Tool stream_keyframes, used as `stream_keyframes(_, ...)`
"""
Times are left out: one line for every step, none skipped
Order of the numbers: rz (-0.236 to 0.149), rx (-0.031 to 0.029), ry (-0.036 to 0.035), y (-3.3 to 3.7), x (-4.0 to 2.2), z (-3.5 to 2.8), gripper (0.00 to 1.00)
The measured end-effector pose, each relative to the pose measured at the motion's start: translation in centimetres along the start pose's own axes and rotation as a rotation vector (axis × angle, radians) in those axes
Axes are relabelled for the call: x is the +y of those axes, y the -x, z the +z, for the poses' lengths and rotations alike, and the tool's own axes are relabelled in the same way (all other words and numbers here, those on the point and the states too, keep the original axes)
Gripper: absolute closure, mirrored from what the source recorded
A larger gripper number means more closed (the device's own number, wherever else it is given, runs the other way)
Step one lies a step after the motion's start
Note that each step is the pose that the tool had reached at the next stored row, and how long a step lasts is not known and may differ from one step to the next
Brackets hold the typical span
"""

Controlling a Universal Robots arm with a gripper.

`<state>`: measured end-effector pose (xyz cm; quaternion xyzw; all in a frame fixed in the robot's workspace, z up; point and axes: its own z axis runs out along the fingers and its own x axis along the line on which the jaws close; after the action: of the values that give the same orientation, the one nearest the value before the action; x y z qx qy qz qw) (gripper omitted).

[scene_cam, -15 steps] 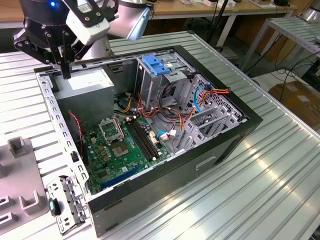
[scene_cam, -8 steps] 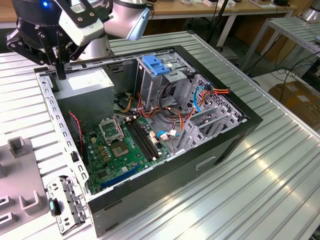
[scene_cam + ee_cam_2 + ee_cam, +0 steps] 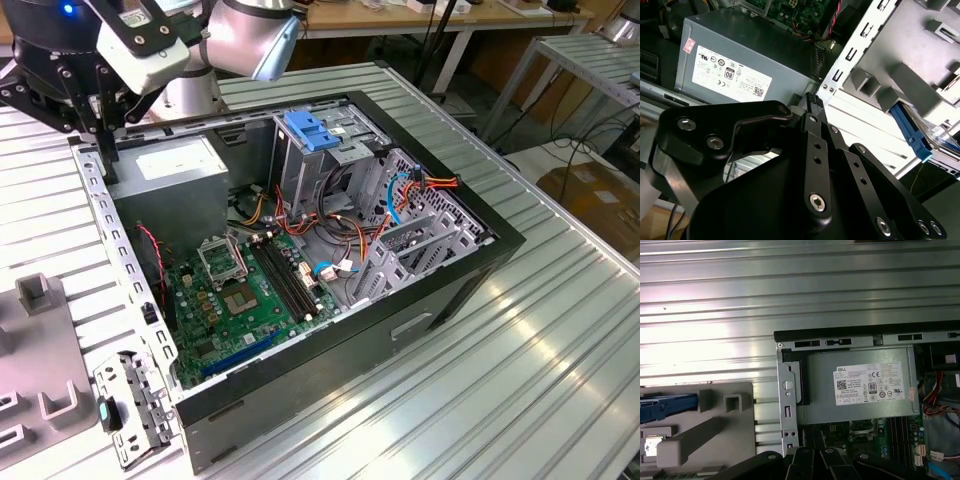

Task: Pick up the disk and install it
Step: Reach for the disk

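Exterior view first: places the gripper (image 3: pixel 104 150) over the rim of the open computer case (image 3: pixel 300 395), at the corner beside the grey power supply (image 3: pixel 170 165) and well apart from the drive cage (image 3: pixel 330 165) with the blue clip (image 3: pixel 312 130) on top. Finds the gripper shut. Carries no disk, to judge by where that lies. Finds the disk (image 3: pixel 667 406) in the first wrist view resting in the grey holder (image 3: pixel 737 440) on the slatted table (image 3: pixel 790 290), just beside the case, with one blue side rail plain to see and grey bars of the holder crossing the rest. Catches the same blue rail in the second wrist view too, off to one side of the gripper and not under it. Puts the work at its very beginning, as a judgement: pick-up not yet made, disk untouched in its holder, fitting into the case wholly left to do.
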<state>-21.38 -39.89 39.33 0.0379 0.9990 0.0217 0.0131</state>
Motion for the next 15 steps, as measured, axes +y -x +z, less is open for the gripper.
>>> stream_keyframes(0.0,0.0,0.0,-0.14,-0.01,0.0,0.89)
stream_keyframes(0.0,-0.0001,0.0001,-0.26,-0.02,0.0,0.89)
stream_keyframes(0.0,0.0,0.0,-0.38,-0.03,-0.01,0.89)
stream_keyframes(0.0,0.0,0.0,-0.52,-0.04,-0.01,0.89)
stream_keyframes(0.0,-0.0001,0.0001,-0.66,-0.05,-0.01,0.89)
stream_keyframes(0.0,0.0,0.0001,-0.79,-0.06,-0.02,0.89)
stream_keyframes(0.0,0.0,0.0,-1.0,-0.08,-0.02,0.89)
stream_keyframes(0.0,-0.0001,0.0001,-1.12,-0.08,-0.03,0.89)
stream_keyframes(0.0,-0.0001,0.0001,-1.26,-0.1,-0.03,0.89)
stream_keyframes(0.0,0.0,0.0,-1.4,-0.11,-0.04,0.89)
stream_keyframes(0.0,0.0,0.0,-1.52,-0.12,-0.04,0.89)
stream_keyframes(0.0,0.0001,-0.0001,-1.84,-0.14,-0.05,0.89)
stream_keyframes(0.0,0.0,0.0,-2.11,-0.16,-0.06,0.89)
stream_keyframes(0.0,0.0,0.0,-2.31,-0.18,-0.06,0.89)
stream_keyframes(0.0,0.0,0.0,-2.6,-0.2,-0.07,0.89)
